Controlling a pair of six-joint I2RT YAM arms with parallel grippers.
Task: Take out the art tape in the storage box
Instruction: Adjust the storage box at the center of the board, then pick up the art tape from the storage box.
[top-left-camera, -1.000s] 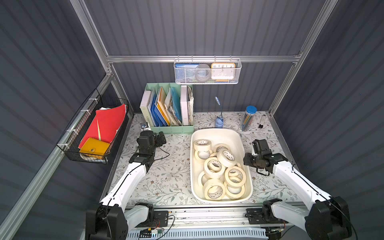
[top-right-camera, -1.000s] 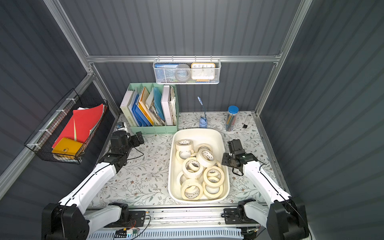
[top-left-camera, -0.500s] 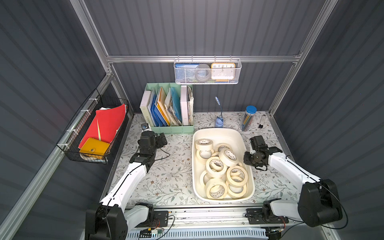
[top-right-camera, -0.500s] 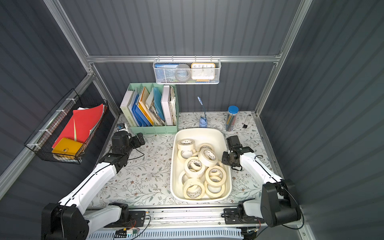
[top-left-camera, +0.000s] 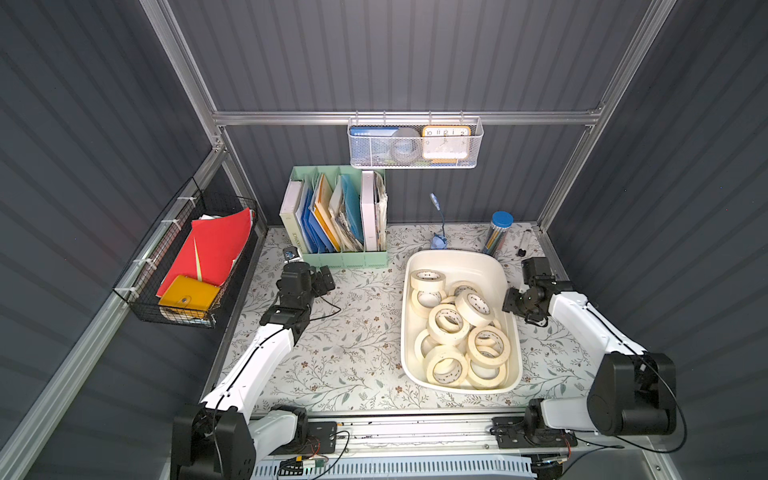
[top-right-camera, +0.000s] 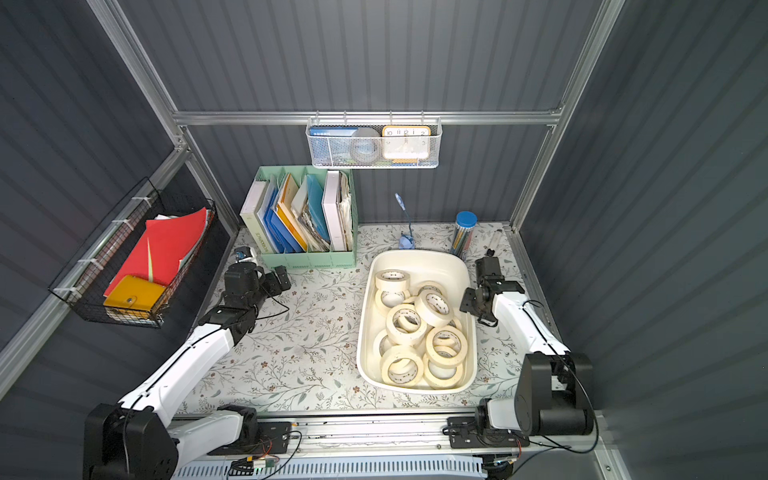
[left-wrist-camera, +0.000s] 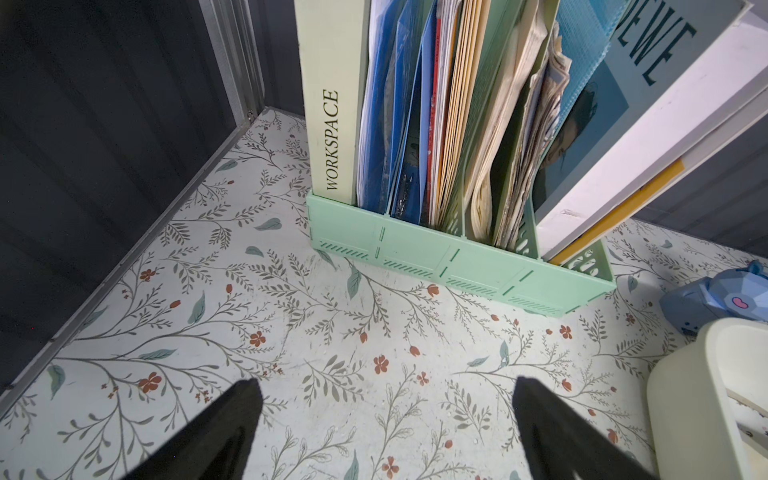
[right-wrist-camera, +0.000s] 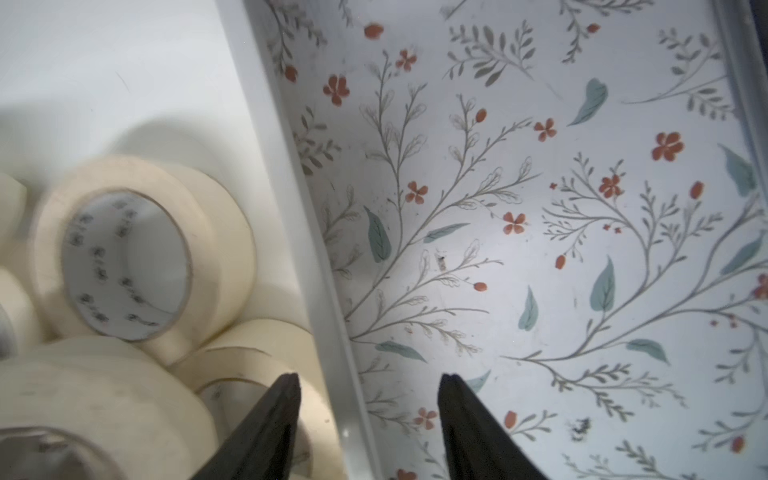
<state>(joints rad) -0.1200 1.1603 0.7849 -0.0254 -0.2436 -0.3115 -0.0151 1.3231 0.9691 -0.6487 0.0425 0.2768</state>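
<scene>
The storage box (top-left-camera: 453, 254) (top-right-camera: 415, 253), a white shallow tub, lies right of the table's middle. Several cream rolls of art tape (top-left-camera: 451, 324) (top-right-camera: 405, 324) are piled inside it. My right gripper (top-left-camera: 510, 302) (top-right-camera: 467, 302) hangs at the box's right rim, open. In the right wrist view the right gripper (right-wrist-camera: 368, 384) straddles the rim (right-wrist-camera: 291, 187), one finger over a tape roll (right-wrist-camera: 124, 257) and the other over the table, holding nothing. My left gripper (top-left-camera: 326, 278) (top-right-camera: 282, 279) (left-wrist-camera: 384, 395) is open and empty over the floral table, in front of the mint organizer.
The mint-green file organizer (top-left-camera: 332, 216) (left-wrist-camera: 457, 257) stands at the back left. A blue figure lamp (top-left-camera: 438, 241), a pencil tube (top-left-camera: 498, 232) and a small black item (top-left-camera: 520, 252) sit behind the box. A wire basket (top-left-camera: 415, 143) hangs on the back wall, and a black one (top-left-camera: 187, 266) on the left wall.
The storage box has slid a little to the right, toward my right arm. My right gripper has shifted back along the rim and its arm has folded in. The left arm is unchanged.
</scene>
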